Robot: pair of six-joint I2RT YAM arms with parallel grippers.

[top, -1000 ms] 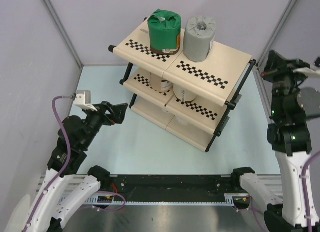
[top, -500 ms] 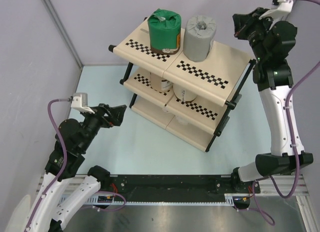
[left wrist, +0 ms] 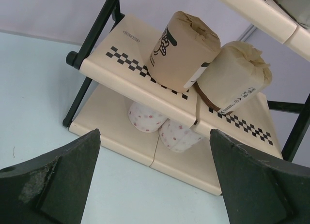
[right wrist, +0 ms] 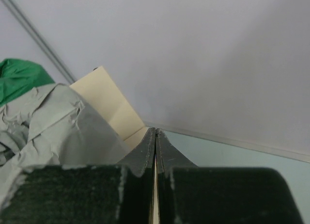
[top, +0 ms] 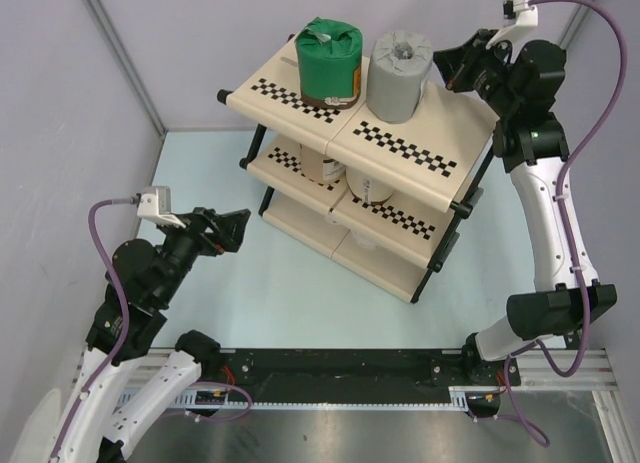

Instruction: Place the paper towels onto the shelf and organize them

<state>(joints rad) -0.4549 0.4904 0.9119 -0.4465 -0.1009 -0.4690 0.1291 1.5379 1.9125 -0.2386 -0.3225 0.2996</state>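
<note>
The shelf (top: 455, 118) stands slantwise in the upper middle of the top view, on the pale counter (top: 290, 293). All six paper towels are on it. On its top tier the green-wrapped roll (top: 328, 63) and the grey roll (top: 400, 75) stand upright side by side, the green one to the left. The left wrist view shows the lower tiers. Two tan rolls (left wrist: 181, 50) sit touching each other on the middle tier. Two white rolls (left wrist: 144, 117) with small dots sit pressed together on the bottom tier beneath them. The left hand (top: 240, 228) is at the left of the top view, well above the counter and apart from the shelf's left end. Its fingers (left wrist: 58, 180) are spread wide with nothing between them, and in its own camera they frame the two lower tiers from the bottom corners. The right hand (top: 443, 65) is raised at the upper right of the top view, just beside the grey roll. Its tips are pressed together and pinch nothing. Its own camera shows grey wrapping at the left, a patch of green at the far left edge, and beige panel beyond the tips.
</note>
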